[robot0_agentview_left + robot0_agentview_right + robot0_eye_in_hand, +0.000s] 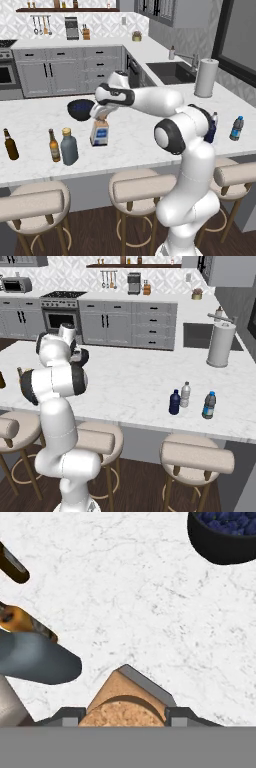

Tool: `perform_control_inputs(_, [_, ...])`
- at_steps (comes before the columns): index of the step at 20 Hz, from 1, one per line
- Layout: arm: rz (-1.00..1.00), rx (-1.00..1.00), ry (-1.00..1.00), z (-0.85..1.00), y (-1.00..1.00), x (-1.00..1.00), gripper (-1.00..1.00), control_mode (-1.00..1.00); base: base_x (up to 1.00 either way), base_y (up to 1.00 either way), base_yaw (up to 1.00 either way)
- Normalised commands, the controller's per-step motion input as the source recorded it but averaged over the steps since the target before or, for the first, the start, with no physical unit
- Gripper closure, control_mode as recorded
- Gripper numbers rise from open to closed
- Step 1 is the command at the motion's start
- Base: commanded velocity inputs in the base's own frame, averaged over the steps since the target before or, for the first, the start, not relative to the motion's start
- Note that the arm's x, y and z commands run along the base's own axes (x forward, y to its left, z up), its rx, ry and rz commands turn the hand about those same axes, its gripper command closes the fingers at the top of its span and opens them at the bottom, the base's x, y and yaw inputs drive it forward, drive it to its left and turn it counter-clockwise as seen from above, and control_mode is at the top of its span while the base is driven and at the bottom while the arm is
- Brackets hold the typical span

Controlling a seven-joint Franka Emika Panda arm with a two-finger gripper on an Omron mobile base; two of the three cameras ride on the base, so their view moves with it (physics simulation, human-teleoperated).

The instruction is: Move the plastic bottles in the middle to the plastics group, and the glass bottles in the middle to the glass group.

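My gripper (101, 119) is shut on the cork-stoppered neck of the squarish pale glass bottle (100, 134) with a blue label, held upright at the counter; I cannot tell if its base touches. In the hand view the gripper (123, 717) has its dark fingertips (67, 716) flanking the cork (122, 709). Just left stand the squat grey-blue bottle (69, 148) (40, 658) and two brown beer bottles (54, 146) (10, 145). Far right are the navy bottle (174, 403), a clear water bottle (185, 394) and a blue-capped bottle (209, 405).
A dark bowl of blueberries (80, 109) (225, 537) sits just behind the gripper. A paper towel roll (206, 78) stands near the sink (167, 72) at the back right. Stools (137, 187) line the counter's near edge. Bare marble (135, 135) stretches between the two bottle groups.
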Motion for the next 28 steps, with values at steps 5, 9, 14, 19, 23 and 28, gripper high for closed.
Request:
perform_control_inputs(5, [0.00, 0.00, 0.00, -0.07, 0.60, 0.15, 1.00, -1.00, 0.00, 0.00, 0.00])
perform_control_inputs(9, [0.00, 0.00, -0.01, 0.00, 0.69, 0.11, 1.00, -1.00, 0.00, 0.00, 0.00])
perform_control_inputs(14, [0.00, 0.00, -0.01, 0.00, 0.47, 0.19, 1.00, -1.00, 0.00, 0.00, 0.00])
perform_control_inputs(19, [0.00, 0.00, 0.00, -0.03, 0.39, 0.23, 1.00, -1.00, 0.00, 0.00, 0.00])
perform_control_inputs(23, [0.00, 0.00, 0.00, -0.21, 0.41, 0.11, 1.00, -1.00, 0.00, 0.00, 0.00])
perform_control_inputs(28, [0.00, 0.00, 0.00, -0.25, 0.33, 0.16, 1.00, -1.00, 0.00, 0.00, 0.00])
